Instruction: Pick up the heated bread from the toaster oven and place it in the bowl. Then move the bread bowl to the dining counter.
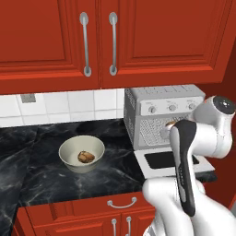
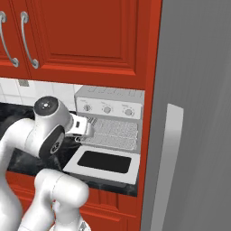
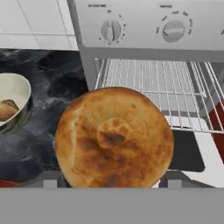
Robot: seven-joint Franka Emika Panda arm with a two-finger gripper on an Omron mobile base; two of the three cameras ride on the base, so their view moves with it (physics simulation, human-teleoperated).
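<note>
The heated bread, a round golden roll with a browned centre, sits close before the hand camera between the fingers of my gripper, which is shut on it. The roll hangs just outside the toaster oven, in front of the left end of its wire rack and over the dropped door. In the left base view it is a small orange spot behind my forearm. The cream-white bowl stands on the black counter left of the oven with a darker brown bread piece inside. The dining counter is out of view.
Red wall cabinets hang low over the oven. A tall grey fridge side closes off the right. The black marble counter runs left of the bowl, with red drawers below its front edge.
</note>
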